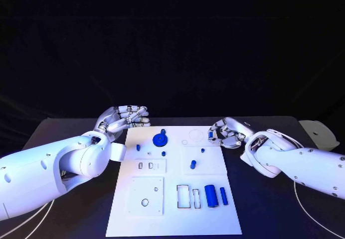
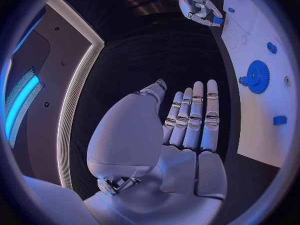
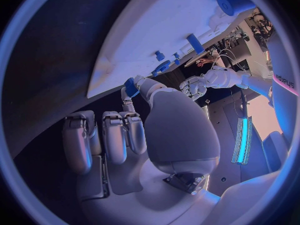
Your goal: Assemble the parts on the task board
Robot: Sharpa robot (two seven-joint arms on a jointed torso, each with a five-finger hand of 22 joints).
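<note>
**Right hand pinches a small blue part at the board's far corner**

The white task board (image 1: 172,179) lies lengthwise down the middle of the black table (image 1: 65,129), and both arms reach in toward its far end. The right hand (image 1: 224,133) sits just off the board's far right corner, fingers curled in, with a small blue part (image 1: 210,134) pinched between its thumb and a finger; the right wrist view shows that same blue piece (image 3: 131,87) gripped at the fingertips, above the board's edge. The left hand (image 1: 123,118) hangs beside the far left corner, holding nothing. From its own wrist camera its fingers (image 2: 195,117) lie straight and close together, palm flat, released.

On the board, a blue gear (image 1: 160,139) stands near the far end, left of centre. A little blue peg (image 1: 202,149) lies nearer the right edge, and another short blue piece (image 1: 193,163) sits on a raised white square just this side of it. At the near end, a blue cylinder (image 1: 211,195) and a slimmer blue pin (image 1: 224,196) lie side by side, next to two upright rectangular slots (image 1: 183,196). A white panel with an oval hole (image 1: 145,202) occupies the near left.
</note>
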